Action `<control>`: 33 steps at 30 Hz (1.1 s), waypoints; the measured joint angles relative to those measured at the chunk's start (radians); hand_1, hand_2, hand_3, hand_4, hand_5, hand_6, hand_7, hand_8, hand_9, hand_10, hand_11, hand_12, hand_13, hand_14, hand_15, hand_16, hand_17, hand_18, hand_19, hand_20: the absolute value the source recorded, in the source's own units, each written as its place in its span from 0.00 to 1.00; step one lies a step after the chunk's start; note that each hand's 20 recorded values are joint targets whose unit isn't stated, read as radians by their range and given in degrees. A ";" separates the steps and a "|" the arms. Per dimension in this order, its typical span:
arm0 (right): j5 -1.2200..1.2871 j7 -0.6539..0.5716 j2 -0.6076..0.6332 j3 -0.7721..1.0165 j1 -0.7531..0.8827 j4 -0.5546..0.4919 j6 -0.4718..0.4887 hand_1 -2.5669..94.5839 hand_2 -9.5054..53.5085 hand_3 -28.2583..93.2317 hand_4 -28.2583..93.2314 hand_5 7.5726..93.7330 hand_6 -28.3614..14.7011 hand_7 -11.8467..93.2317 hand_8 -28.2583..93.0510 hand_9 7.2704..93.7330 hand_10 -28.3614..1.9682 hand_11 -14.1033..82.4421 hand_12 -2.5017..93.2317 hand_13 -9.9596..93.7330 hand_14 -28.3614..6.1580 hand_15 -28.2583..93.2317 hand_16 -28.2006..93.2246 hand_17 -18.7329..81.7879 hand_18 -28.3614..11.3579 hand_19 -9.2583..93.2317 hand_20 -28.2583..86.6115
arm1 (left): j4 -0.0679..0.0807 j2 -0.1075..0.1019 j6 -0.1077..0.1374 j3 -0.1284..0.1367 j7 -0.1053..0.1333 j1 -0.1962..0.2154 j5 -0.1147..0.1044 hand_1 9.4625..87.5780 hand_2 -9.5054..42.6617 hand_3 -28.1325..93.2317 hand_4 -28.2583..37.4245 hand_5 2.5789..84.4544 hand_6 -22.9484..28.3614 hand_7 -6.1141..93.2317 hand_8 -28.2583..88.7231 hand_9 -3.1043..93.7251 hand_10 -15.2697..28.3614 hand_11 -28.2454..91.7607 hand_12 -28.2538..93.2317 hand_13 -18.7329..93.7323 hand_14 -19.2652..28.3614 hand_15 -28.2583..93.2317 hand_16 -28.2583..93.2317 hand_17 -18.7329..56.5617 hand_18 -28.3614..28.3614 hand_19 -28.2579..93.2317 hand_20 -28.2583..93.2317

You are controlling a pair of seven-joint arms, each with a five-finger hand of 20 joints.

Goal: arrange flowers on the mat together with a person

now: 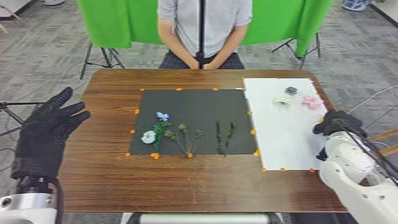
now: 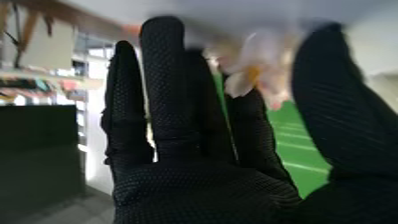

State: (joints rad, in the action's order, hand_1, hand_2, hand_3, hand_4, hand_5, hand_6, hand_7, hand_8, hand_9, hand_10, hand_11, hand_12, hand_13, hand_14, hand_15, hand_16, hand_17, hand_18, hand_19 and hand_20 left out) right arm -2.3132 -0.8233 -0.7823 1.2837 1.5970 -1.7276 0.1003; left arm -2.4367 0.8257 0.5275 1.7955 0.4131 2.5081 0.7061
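A: Green cloth (image 1: 124, 22) behind, brown bench (image 1: 107, 175) below. Where is the stock?

B: On the white sheet (image 1: 284, 132), at its far end: pink flower (image 1: 312, 102), cream flower (image 1: 282, 100), grey flower (image 1: 291, 90). I read the sheet as supply, set beside the black mat (image 1: 200, 107) for a short carry. Orange tabs (image 1: 155, 156) line the edges, probably as fixings.

A: And on the mat?

B: Blue flower (image 1: 163, 116) above white flower (image 1: 148, 136); sprigs (image 1: 185, 137) mid-mat; stems (image 1: 222, 137) to their right, lengthwise, presumably so blooms can go at their tips.

A: Hands?

B: My right hand (image 1: 336, 124) is at the sheet's right edge, near the pink flower. Wrist view: fingers straight, thumb wide, pale petals (image 2: 238, 84) showing between; I see no grip. Likely spread to admit a bloom without crushing it. My left hand (image 1: 44, 130) is open and empty at the bench's left, presumably parked to leave room.
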 measured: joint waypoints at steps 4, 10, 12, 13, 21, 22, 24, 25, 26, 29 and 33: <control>-0.089 0.010 0.026 -0.074 -0.039 0.039 -0.071 0.62 0.00 0.73 0.00 0.82 0.79 0.31 0.23 0.95 0.79 0.23 0.36 0.83 0.75 0.65 0.43 0.50 0.36 0.82 0.32 | 0.000 0.001 0.000 -0.001 0.001 0.000 0.000 0.15 0.35 0.87 0.00 0.40 0.59 0.21 0.15 0.38 0.81 0.47 0.30 0.37 0.97 0.69 0.13 0.11 0.87 0.64 0.30; -0.159 0.013 0.040 -0.149 -0.049 0.075 -0.233 0.65 0.00 0.72 0.00 0.87 0.80 0.31 0.24 0.99 0.83 0.25 0.40 0.85 0.78 0.66 0.44 0.51 0.38 0.84 0.33 | 0.000 0.003 -0.001 -0.002 0.003 0.001 0.003 0.15 0.35 0.87 0.00 0.40 0.59 0.20 0.15 0.38 0.81 0.47 0.30 0.37 0.97 0.69 0.13 0.11 0.87 0.64 0.30; -0.159 0.015 0.040 -0.146 -0.047 0.075 -0.233 0.65 0.00 0.72 0.00 0.87 0.79 0.31 0.23 0.99 0.83 0.26 0.41 0.85 0.78 0.66 0.44 0.51 0.39 0.84 0.33 | 0.000 0.004 -0.002 -0.002 0.004 0.002 0.004 0.15 0.35 0.87 0.00 0.40 0.59 0.20 0.15 0.38 0.81 0.47 0.30 0.37 0.97 0.69 0.13 0.11 0.87 0.64 0.30; -0.159 0.015 0.039 -0.142 -0.045 0.074 -0.233 0.65 0.00 0.73 0.00 0.87 0.79 0.31 0.24 0.99 0.83 0.26 0.41 0.85 0.79 0.66 0.44 0.51 0.39 0.84 0.33 | 0.000 0.005 -0.002 -0.001 0.004 0.002 0.005 0.15 0.35 0.87 0.00 0.40 0.59 0.20 0.15 0.38 0.81 0.47 0.30 0.37 0.97 0.69 0.13 0.11 0.87 0.64 0.30; -0.178 -0.004 0.039 -0.103 0.021 0.020 -0.355 0.64 0.00 0.74 0.00 0.88 0.78 0.31 0.24 1.00 0.83 0.27 0.41 0.86 0.78 0.67 0.44 0.51 0.38 0.85 0.33 | 0.000 0.018 -0.012 0.017 0.013 0.016 0.008 0.13 0.33 0.87 0.00 0.39 0.59 0.20 0.15 0.38 0.81 0.47 0.30 0.37 0.97 0.69 0.13 0.11 0.87 0.64 0.30; -0.184 -0.006 0.039 -0.100 0.028 0.001 -0.369 0.64 0.00 0.75 0.00 0.88 0.77 0.31 0.24 1.00 0.82 0.27 0.42 0.86 0.78 0.67 0.45 0.51 0.38 0.85 0.33 | 0.000 0.021 -0.014 0.021 0.015 0.021 0.008 0.12 0.33 0.87 0.00 0.39 0.59 0.20 0.15 0.38 0.81 0.47 0.30 0.37 0.97 0.69 0.13 0.11 0.87 0.64 0.30; -0.191 -0.006 0.040 -0.102 0.033 -0.040 -0.381 0.63 0.00 0.75 0.00 0.88 0.77 0.31 0.24 1.00 0.82 0.27 0.42 0.86 0.78 0.67 0.45 0.51 0.38 0.85 0.33 | 0.000 0.029 -0.017 0.033 0.019 0.032 0.008 0.12 0.32 0.87 0.00 0.39 0.58 0.20 0.15 0.38 0.80 0.46 0.30 0.37 0.97 0.69 0.13 0.11 0.87 0.64 0.30; -0.190 -0.004 0.040 -0.107 0.031 -0.063 -0.382 0.63 0.00 0.76 0.00 0.88 0.77 0.31 0.24 1.00 0.82 0.27 0.42 0.86 0.77 0.67 0.45 0.51 0.38 0.85 0.33 | 0.000 0.033 -0.018 0.041 0.021 0.039 0.008 0.11 0.32 0.87 0.00 0.39 0.58 0.20 0.15 0.38 0.80 0.46 0.30 0.37 0.97 0.69 0.13 0.11 0.87 0.64 0.30; -0.188 -0.001 0.040 -0.117 0.023 -0.085 -0.384 0.63 0.00 0.76 0.00 0.88 0.77 0.30 0.24 1.00 0.82 0.27 0.42 0.85 0.77 0.67 0.45 0.51 0.38 0.85 0.33 | 0.000 0.038 -0.020 0.050 0.024 0.047 0.008 0.11 0.32 0.87 0.00 0.39 0.58 0.20 0.15 0.38 0.80 0.46 0.30 0.37 0.97 0.69 0.13 0.11 0.87 0.64 0.30; -0.151 0.032 0.040 -0.183 -0.034 -0.144 -0.390 0.63 0.00 0.76 0.00 0.88 0.76 0.30 0.25 1.00 0.81 0.27 0.42 0.85 0.76 0.68 0.45 0.51 0.37 0.86 0.33 | 0.000 0.053 -0.023 0.074 0.036 0.075 0.007 0.11 0.32 0.86 0.00 0.39 0.58 0.20 0.15 0.38 0.80 0.46 0.30 0.37 0.97 0.69 0.13 0.11 0.88 0.65 0.31; -0.033 0.137 0.023 -0.318 -0.167 -0.207 -0.392 0.62 0.00 0.77 0.00 0.88 0.76 0.30 0.25 1.00 0.80 0.27 0.43 0.85 0.76 0.68 0.45 0.50 0.37 0.86 0.33 | -0.001 0.068 -0.022 0.093 0.053 0.103 0.006 0.10 0.31 0.86 0.00 0.39 0.58 0.20 0.15 0.38 0.80 0.46 0.30 0.37 0.97 0.69 0.13 0.12 0.88 0.65 0.31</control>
State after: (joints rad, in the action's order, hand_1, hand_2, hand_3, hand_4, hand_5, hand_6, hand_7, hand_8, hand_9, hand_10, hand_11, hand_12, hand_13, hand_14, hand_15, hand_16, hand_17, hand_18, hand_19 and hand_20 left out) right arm -2.3458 -0.6862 -0.7590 0.9658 1.4305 -1.9344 -0.2914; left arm -2.4377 0.8937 0.5053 1.8885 0.4666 2.6108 0.7119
